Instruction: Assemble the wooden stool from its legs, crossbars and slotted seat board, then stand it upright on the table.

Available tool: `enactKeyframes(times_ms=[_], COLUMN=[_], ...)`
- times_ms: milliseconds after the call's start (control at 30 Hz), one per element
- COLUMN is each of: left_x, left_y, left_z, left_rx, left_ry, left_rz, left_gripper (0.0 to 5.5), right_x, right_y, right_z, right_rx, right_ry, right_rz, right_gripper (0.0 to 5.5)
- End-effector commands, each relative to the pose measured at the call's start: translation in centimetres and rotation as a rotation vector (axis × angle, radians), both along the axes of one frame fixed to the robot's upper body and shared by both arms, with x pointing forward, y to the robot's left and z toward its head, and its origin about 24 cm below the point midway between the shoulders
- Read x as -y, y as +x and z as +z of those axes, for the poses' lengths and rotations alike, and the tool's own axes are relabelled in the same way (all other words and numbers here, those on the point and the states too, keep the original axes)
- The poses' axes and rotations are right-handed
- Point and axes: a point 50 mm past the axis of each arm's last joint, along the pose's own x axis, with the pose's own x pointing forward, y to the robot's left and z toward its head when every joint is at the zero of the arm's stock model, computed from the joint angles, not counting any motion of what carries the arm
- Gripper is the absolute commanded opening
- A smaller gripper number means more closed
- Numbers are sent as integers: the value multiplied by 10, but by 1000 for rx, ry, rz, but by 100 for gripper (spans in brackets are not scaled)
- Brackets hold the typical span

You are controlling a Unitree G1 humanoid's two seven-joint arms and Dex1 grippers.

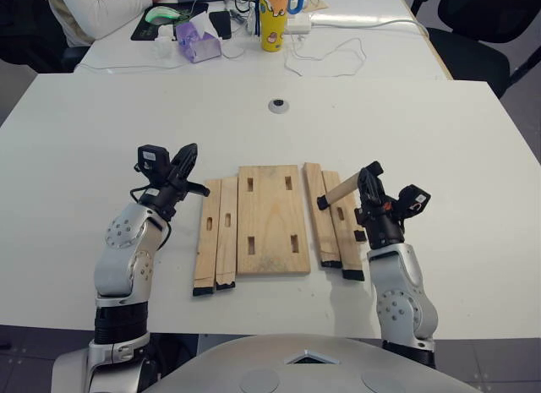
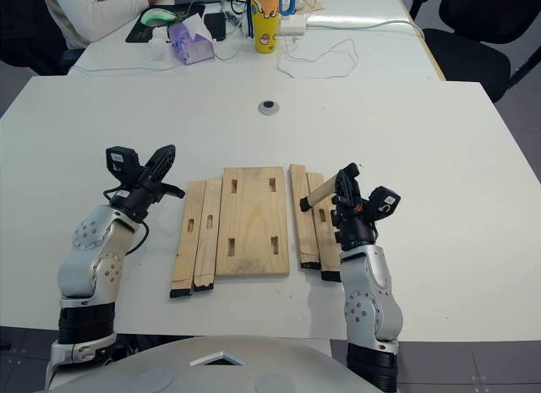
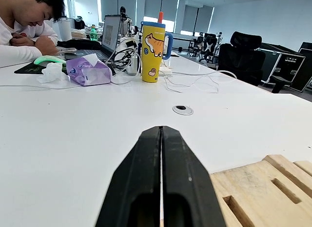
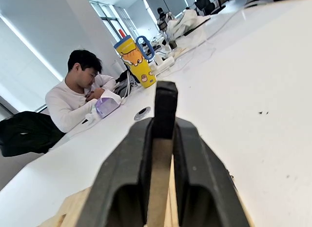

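The slotted seat board (image 1: 270, 220) lies flat mid-table. Two slotted wooden legs (image 1: 216, 234) with black ends lie side by side against its left edge, and two more (image 1: 330, 220) lie on its right. My right gripper (image 1: 366, 180) is shut on a short wooden crossbar (image 1: 340, 190) with a black tip, held tilted just above the right-hand legs; the right wrist view shows the crossbar (image 4: 165, 110) clamped between the fingers. My left gripper (image 1: 189, 153) hovers just left of the left legs, its fingers (image 3: 146, 168) pressed together on nothing.
A round cable grommet (image 1: 278, 106) sits in the white table (image 1: 439, 156) behind the board. On the desk behind stand a yellow cup (image 1: 272, 21), a purple tissue pack (image 1: 197, 45) and loose white cables (image 1: 325, 59). Bare tabletop stretches to both sides.
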Motion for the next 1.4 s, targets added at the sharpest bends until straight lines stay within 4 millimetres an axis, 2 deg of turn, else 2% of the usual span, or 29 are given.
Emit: enactKeyframes(times_ms=[33, 267, 500, 767, 867, 1033, 1200, 1400], left_x=[2, 4, 6, 7, 8, 9, 10, 11], left_y=[2, 2, 2, 0, -2, -4, -5, -4], left_z=[4, 4, 4, 3, 3, 3, 3, 3], left_rx=[16, 24, 32, 41, 44, 53, 56, 57], left_ry=[3, 7, 7, 16, 20, 35, 41, 46], left_rz=[-6, -8, -7, -5, -4, -7, -9, -12], left_gripper=[0, 0, 0, 0, 0, 0, 0, 0], right_x=[-1, -10, -15, -6, -1, -1, 4, 6], right_y=[-3, 8, 13, 10, 2, -5, -8, -3], right_z=[-20, -16, -24, -40, -54, -65, -72, -70], right_rx=[-70, 23, 56, 75, 23, -93, -194, -197], right_ry=[-128, -276, -411, -545, -577, -654, -638, -551], right_rz=[3, 91, 149, 145, 152, 158, 64, 46], right_gripper=[42, 42, 42, 42, 42, 42, 42, 42])
